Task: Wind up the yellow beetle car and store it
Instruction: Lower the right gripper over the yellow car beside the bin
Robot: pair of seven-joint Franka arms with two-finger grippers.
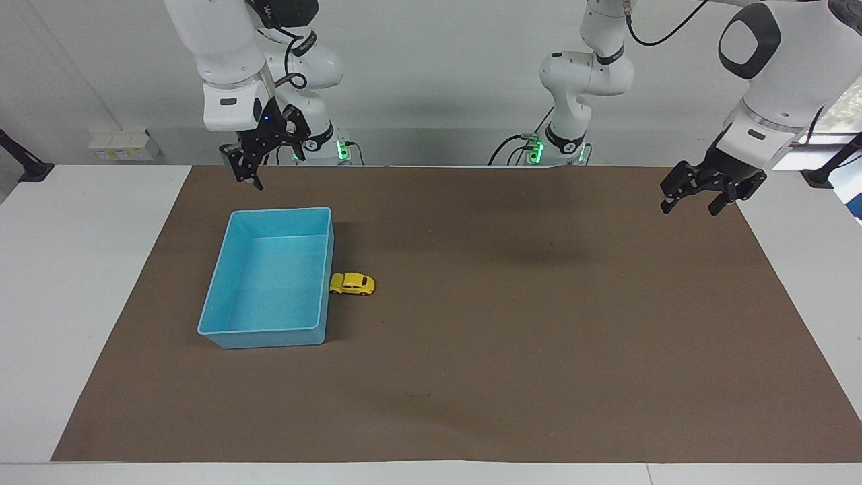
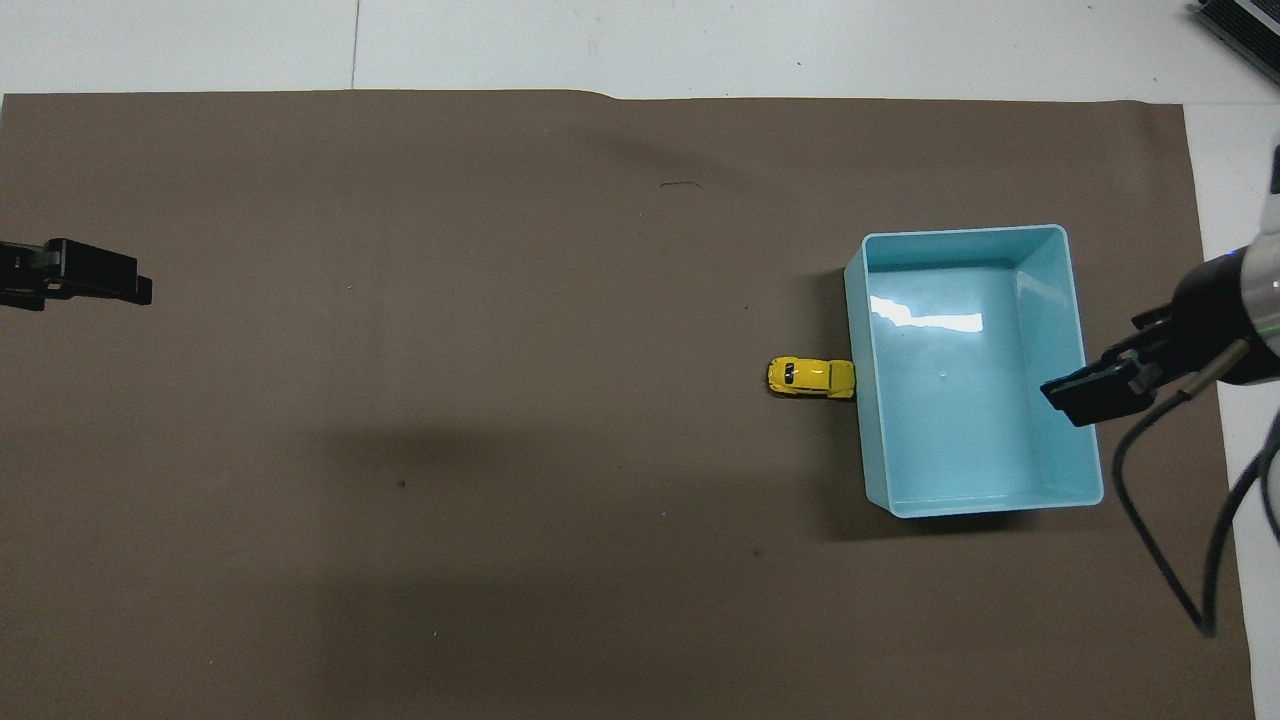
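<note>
Facing view has the yellow beetle car [image 1: 352, 283] sitting on the worktop right against the blue tray [image 1: 222, 333], both pincers up with fingers apart, so I'd say we're pre-grab and the right pincer [image 1: 250, 170] needs to drop onto it.

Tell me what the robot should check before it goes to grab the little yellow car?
1. Yellow beetle car on its wheels on the brown mat: ok.
2. Car easy to pinch from both sides: not ok, one end sits right against the wall of the blue tray; whether it touches, cannot tell.
3. Tray empty and ready for the car: ok.
4. Right gripper open and holding nothing: ok.
5. Right gripper over the car: not ok, it hangs up in the air near the tray's end closest to the robots.
6. Left gripper out of the way: ok, it waits open over the mat's edge at the left arm's end.
</note>
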